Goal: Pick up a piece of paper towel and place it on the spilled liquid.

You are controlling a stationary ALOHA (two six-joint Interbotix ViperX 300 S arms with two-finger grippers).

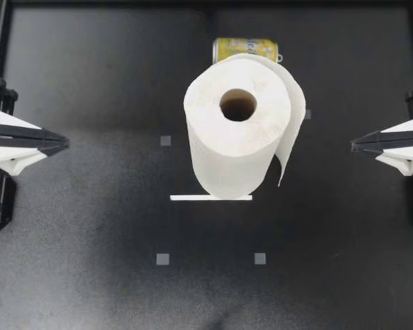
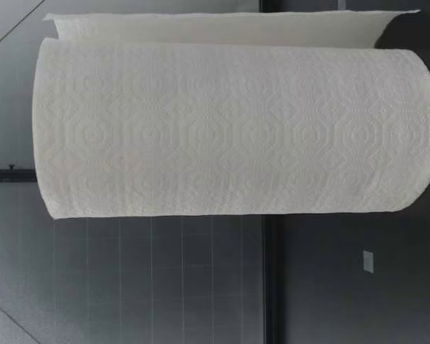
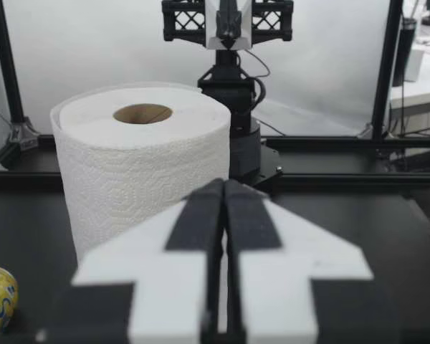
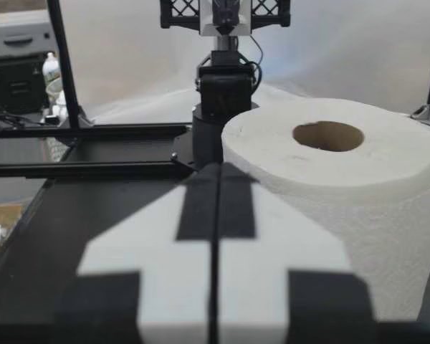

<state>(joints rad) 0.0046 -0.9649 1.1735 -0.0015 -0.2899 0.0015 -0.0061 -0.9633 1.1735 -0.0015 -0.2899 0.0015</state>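
Both pinched closed on nothing, the left gripper (image 1: 65, 143) and right gripper (image 1: 353, 145) sit at opposite side edges of the table (image 1: 89, 275), while the roll (image 1: 237, 127) stands upright mid-table, a can (image 1: 246, 49) lying just behind it toward the far edge.

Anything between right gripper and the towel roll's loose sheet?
Nothing visible. Bare table only between my right gripper and the loose sheet on the paper towel roll; the can lies off that line.

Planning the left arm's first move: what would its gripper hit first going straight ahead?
Likely the paper towel roll: my left gripper points toward it with nothing between, though its wrist view suggests only a graze along the roll's side.
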